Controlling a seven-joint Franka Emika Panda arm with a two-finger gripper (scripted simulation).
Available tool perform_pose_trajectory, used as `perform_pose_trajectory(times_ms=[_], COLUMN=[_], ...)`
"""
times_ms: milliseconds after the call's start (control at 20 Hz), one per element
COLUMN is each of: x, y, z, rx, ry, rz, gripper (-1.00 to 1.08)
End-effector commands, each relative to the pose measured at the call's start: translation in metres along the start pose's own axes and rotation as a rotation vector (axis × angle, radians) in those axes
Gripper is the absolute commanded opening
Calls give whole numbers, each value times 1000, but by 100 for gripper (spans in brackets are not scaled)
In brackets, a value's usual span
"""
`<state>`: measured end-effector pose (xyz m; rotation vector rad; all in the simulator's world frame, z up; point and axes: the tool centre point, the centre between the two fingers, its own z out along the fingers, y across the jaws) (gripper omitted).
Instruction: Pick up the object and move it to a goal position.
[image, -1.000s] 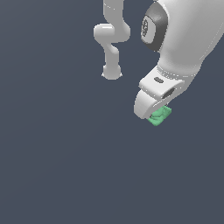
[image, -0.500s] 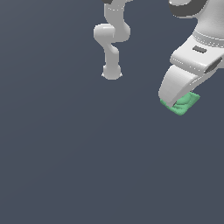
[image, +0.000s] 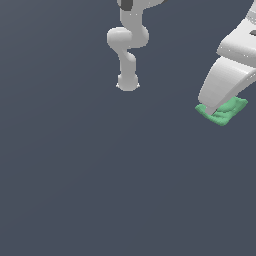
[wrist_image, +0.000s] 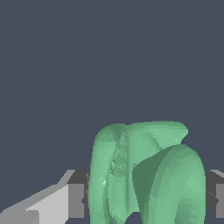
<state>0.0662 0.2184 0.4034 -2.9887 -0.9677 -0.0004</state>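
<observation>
The white two-fingered gripper (image: 216, 109) is clamped on the small bright green lumpy object (image: 226, 112), its dark pads (wrist_image: 78, 200) pressed against both sides; the object sits between the fingers, well to the exterior view's right of the white arm base (image: 127, 82), over the plain dark grey ground (image: 75, 175).

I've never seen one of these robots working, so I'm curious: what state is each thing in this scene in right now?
green object: gripped between the two fingers, tilted, carried at the exterior view's right edge.
gripper: shut on the green object, a dark pad pressing each side.
robot arm: base standing upright at the top of the exterior view, with the arm reaching over to the right.
</observation>
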Motion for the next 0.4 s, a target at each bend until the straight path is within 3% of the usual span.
perform_pose_trajectory(times_ms=[0, 350], x=[2, 4], y=[-1, -2], z=[-4, -7], rx=[0, 0], ry=[0, 0], rz=[1, 1], gripper=[-100, -100])
